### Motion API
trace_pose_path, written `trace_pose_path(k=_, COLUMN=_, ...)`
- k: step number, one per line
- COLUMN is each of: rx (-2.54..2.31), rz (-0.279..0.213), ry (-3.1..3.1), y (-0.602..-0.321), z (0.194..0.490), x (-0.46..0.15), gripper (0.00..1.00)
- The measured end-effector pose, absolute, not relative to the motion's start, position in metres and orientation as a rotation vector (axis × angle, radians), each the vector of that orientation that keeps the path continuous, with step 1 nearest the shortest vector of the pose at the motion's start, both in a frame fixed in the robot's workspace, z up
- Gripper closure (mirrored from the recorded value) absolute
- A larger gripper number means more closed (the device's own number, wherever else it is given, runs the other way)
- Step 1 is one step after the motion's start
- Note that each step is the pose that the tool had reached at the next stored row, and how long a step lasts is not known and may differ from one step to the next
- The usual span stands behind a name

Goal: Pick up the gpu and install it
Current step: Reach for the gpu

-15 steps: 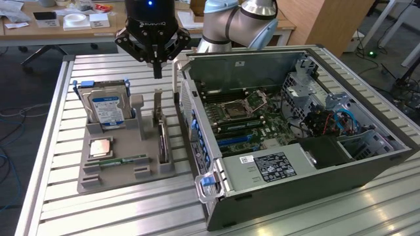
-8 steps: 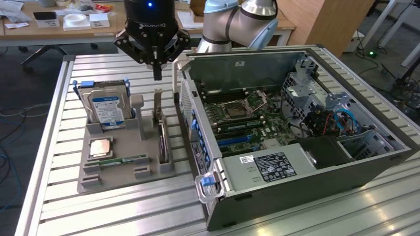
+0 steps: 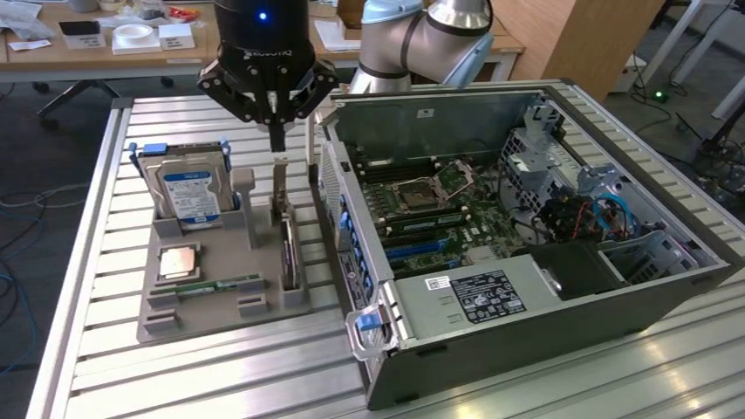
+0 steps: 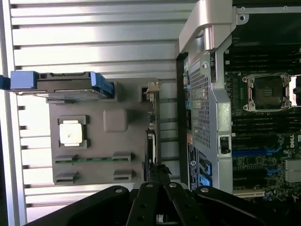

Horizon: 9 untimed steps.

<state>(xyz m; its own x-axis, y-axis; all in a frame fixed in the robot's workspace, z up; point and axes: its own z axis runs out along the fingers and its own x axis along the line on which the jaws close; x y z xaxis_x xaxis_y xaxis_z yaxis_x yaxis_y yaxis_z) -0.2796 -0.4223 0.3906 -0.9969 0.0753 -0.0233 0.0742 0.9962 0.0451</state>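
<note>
The gpu (image 3: 288, 240) stands on edge in a slot of the grey holder (image 3: 222, 307) left of the open computer case (image 3: 512, 301). It is a thin dark card with a pale bracket tab at its top. My gripper (image 3: 277, 144) hangs straight over that top end with its fingers shut together, tips just above the tab; whether they touch it I cannot tell. In the wrist view the gripper (image 4: 157, 170) meets over the narrow edge of the gpu (image 4: 151, 127), beside the grey holder (image 4: 94, 99).
The holder also carries a hard drive (image 3: 190, 194) upright, a square processor (image 3: 177, 261) and a green memory stick (image 3: 219, 285). The case lies open with its motherboard (image 3: 437, 209) facing up. A slatted metal table (image 3: 174, 375) bears everything.
</note>
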Motion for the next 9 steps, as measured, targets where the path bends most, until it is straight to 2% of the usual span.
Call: trace_pose_path(k=9, rx=0.117, rz=0.069, ry=3.114, y=-0.438, z=0.391, x=-0.283, gripper=0.89)
